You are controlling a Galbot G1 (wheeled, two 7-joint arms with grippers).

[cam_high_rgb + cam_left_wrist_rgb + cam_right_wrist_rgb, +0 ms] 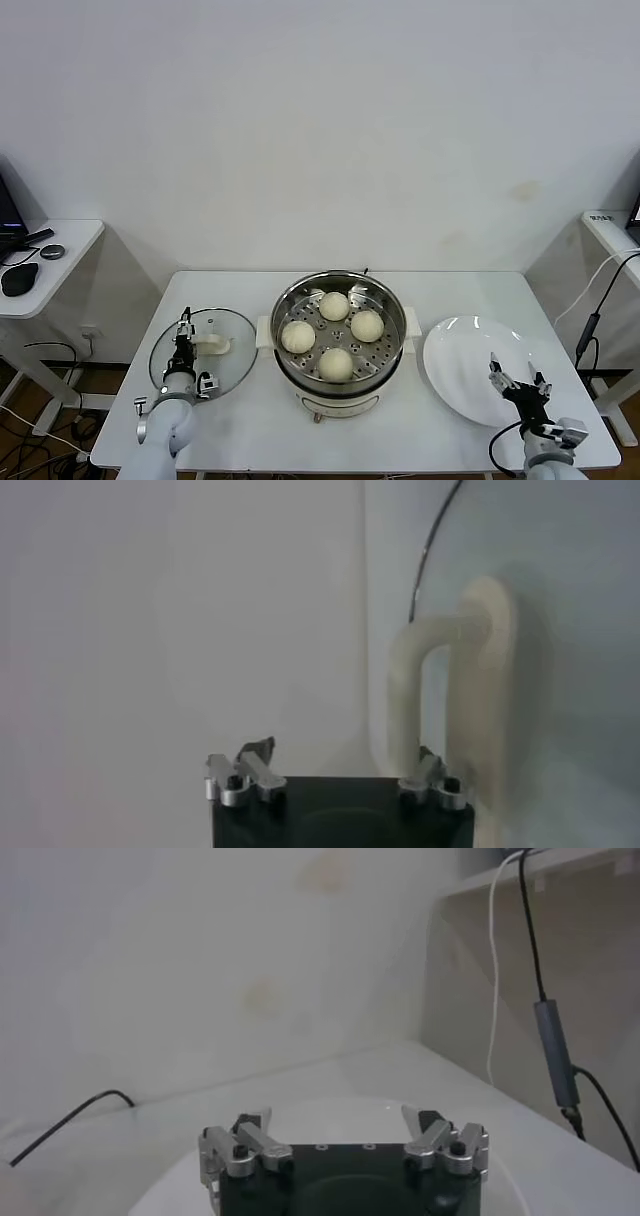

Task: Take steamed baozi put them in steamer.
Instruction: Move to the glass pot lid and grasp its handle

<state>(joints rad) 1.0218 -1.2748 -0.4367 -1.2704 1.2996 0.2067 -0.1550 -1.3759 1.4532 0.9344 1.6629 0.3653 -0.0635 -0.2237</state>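
Observation:
The steamer (pixel 385 300), a shiny steel pot with cream side handles, stands at the table's middle. Several cream-white baozi lie on its perforated floor, among them a far one (pixel 334 306), a left one (pixel 298 336) and a near one (pixel 335 364). My left gripper (pixel 185 322) is open and empty over the glass lid (pixel 230 325), just left of the lid's white handle (pixel 212 346). In the left wrist view the gripper (pixel 345 755) has that handle (pixel 470 680) right beside one fingertip. My right gripper (pixel 518 372) is open and empty over the white plate (pixel 460 360); it also shows in the right wrist view (pixel 338 1120).
The plate (pixel 300 1106) holds nothing. A black cable (pixel 545 1038) hangs off a side table (pixel 605 230) to the right. Another side table (pixel 60 245) with dark items stands at the left. The white wall is close behind the table.

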